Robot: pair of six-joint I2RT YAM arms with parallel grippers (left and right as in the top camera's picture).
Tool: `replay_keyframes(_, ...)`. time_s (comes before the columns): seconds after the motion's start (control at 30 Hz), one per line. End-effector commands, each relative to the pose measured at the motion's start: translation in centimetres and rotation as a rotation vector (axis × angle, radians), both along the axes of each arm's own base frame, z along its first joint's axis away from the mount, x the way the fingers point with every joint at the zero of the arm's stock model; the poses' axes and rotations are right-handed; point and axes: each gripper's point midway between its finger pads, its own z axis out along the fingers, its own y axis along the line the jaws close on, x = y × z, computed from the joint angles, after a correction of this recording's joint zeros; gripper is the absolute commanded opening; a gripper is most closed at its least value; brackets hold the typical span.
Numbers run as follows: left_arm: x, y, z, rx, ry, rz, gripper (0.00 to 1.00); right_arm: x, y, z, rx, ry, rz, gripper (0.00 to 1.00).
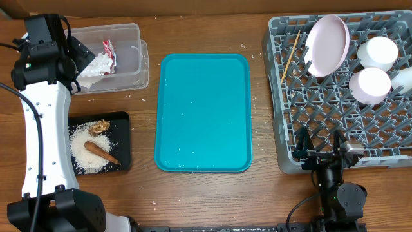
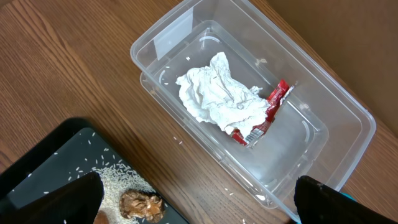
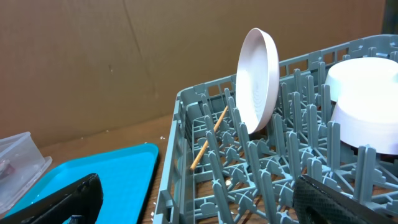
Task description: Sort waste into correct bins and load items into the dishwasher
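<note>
Nearest the lens, black fingertips (image 2: 62,199) of the left gripper (image 2: 196,202), spread wide with nothing between; hangs directly above the clear tub (image 2: 155,43) holding crumpled napkin (image 2: 217,93) and red-and-white wrapper (image 2: 270,109). Beside it, black tray (image 1: 122,138) with rice (image 1: 84,151), carrot stick (image 1: 102,152), brown lump (image 1: 98,127). Right gripper (image 3: 202,202) equally wide and empty, at the grey rack's (image 3: 174,155) near edge; white plate (image 3: 256,81) upright among pegs, wooden stick (image 3: 208,140) slanting lengthwise away, just left of it. Teal tray (image 1: 203,113) between the arms. Probably nearly finished: left nearer waste, right nearer dishes. Cannot tell bowl from cup in the two white domes (image 1: 378,51); another white shape (image 1: 405,77) cut off at the overhead's edge.
</note>
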Motion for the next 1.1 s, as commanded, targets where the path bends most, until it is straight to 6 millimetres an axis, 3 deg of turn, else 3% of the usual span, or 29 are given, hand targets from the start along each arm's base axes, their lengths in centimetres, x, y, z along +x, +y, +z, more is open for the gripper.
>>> replay_keyframes(0.0, 0.2, 0.3, 0.1, 0.018, 0.004, 0.0, 1.0, 0.0, -0.1, -0.2, -0.004, -0.003, -0.008, 1.0)
replay_keyframes(0.07, -0.3, 0.2, -0.3, 0.019, 0.037, -0.011, 1.0, 0.0, -0.1, -0.2, -0.004, -0.003, -0.008, 1.0)
replay_keyframes(0.23, -5.1, -1.8, -1.7, -0.061, 0.192, -0.045, 1.0, 0.0, -0.1, -0.2, -0.004, -0.003, -0.008, 1.0)
replay_keyframes(0.37, -7.1, -3.1, -2.4, -0.011, 0.184, -0.132, 1.0, 0.0, -0.1, -0.2, -0.004, -0.003, -0.008, 1.0)
replay_keyframes(0.5, -6.7, -5.4, -3.8, 0.063, 0.036, -0.285, 1.0, 0.0, -0.1, -0.2, -0.004, -0.003, -0.008, 1.0)
replay_keyframes(0.63, -5.9, -9.8, -4.2, 0.156, -0.178, -0.592, 1.0, 0.0, -0.1, -0.2, -0.004, -0.003, -0.008, 1.0)
replay_keyframes(0.73, -6.4, -12.7, -3.9, 0.265, -0.341, -0.798, 1.0, 0.0, -0.1, -0.2, -0.004, -0.003, -0.008, 1.0)
replay_keyframes(0.9, -8.8, -13.9, -3.8, 0.358, -0.532, -0.834, 1.0, 0.0, -0.1, -0.2, -0.004, -0.003, -0.008, 1.0)
replay_keyframes(1.07, -10.7, -14.6, -6.0, 0.345, -0.551, -0.862, 1.0, 0.0, -0.1, -0.2, -0.004, -0.003, -0.008, 1.0)
